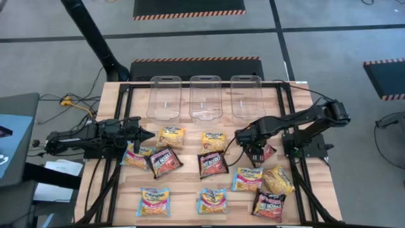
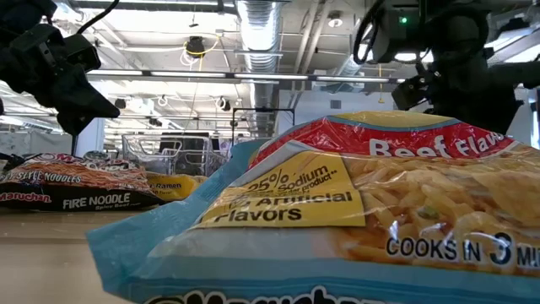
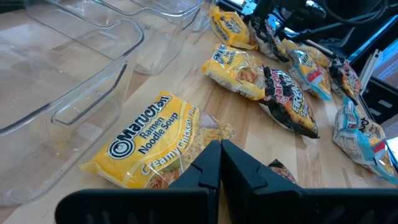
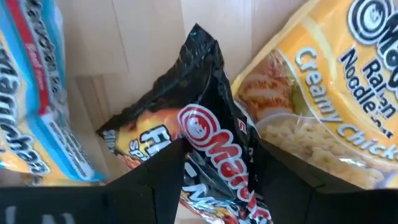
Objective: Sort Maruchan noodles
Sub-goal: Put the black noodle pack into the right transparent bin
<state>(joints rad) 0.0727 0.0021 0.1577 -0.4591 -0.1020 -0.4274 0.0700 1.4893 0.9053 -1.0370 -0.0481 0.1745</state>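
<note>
Straddling a black-red packet [image 4: 214, 146], the right tool [image 4: 214, 180] has its fingers spread to either side (right wrist view only); the high view places it right of bench [image 1: 190, 183] centre, packets scattered across the front. Left tool [image 3: 219, 165] fingers are pressed together, empty, above a yellow packet [image 3: 152, 143] near the clear bins [image 1: 205, 96].

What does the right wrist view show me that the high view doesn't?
Right wrist only: the open fingers straddle a black-red packet, with a yellow creamy chicken packet beside it. High only: three empty clear bins, the left gripper shut and holding nothing, and the whole spread of packets. Both: the right gripper down over that black-red packet.
</note>
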